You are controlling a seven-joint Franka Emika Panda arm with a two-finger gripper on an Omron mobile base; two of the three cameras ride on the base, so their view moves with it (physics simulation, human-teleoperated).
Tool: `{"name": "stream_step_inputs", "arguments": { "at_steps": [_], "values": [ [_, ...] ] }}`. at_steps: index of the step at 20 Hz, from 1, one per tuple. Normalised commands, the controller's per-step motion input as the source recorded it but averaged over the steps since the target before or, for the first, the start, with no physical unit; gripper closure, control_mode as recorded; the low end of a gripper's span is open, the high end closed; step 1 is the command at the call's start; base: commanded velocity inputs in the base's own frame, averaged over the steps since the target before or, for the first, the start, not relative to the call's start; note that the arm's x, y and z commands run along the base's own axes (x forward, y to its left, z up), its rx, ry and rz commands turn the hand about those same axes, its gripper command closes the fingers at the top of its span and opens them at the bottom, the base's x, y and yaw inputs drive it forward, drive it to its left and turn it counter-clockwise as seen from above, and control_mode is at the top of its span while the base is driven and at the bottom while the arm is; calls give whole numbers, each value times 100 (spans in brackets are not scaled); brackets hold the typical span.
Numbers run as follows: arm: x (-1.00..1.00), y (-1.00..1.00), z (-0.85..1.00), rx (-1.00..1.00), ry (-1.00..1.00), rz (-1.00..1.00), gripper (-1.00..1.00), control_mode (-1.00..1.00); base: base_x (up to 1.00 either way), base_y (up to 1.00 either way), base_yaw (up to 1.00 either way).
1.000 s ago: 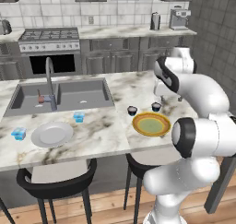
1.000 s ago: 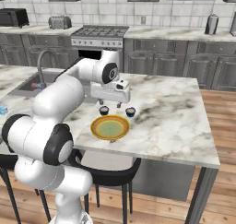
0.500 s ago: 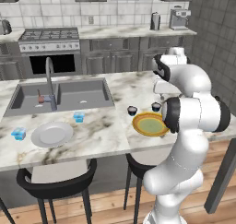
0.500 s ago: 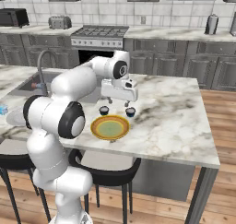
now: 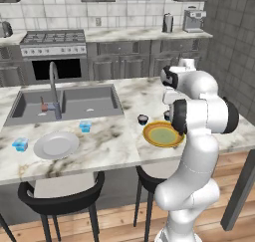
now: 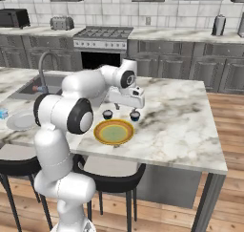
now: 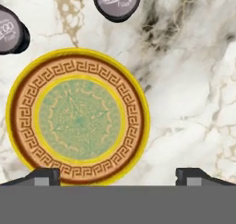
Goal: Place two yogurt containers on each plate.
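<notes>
Yogurt containers [image 7: 117, 2] beyond tool [image 7: 117, 174] (spread)

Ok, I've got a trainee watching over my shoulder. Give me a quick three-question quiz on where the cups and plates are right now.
1. True or false: the orange plate already has a dark cup on it.
2. How many light blue cups are on the counter near the grey plate?
3. Multiple choice: the gripper is (A) shut on a dark cup, (B) open with nothing in it, above the orange plate, (C) resting in the sink.

Key
1. False: both dark cups stand on the marble beside the plate.
2. Two, one left of the plate and one behind it, neither on it.
3. B.
</notes>
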Motion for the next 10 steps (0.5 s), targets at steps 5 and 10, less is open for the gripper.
{"name": "stream_step_inputs", "arguments": {
  "at_steps": [5, 10],
  "values": [
    [27, 0, -38, -2, -19, -9, -100, -100, 0, 0, 0],
    [30, 0, -11, -1, -3, -8, -100, -100, 0, 0, 0]
  ]
}}
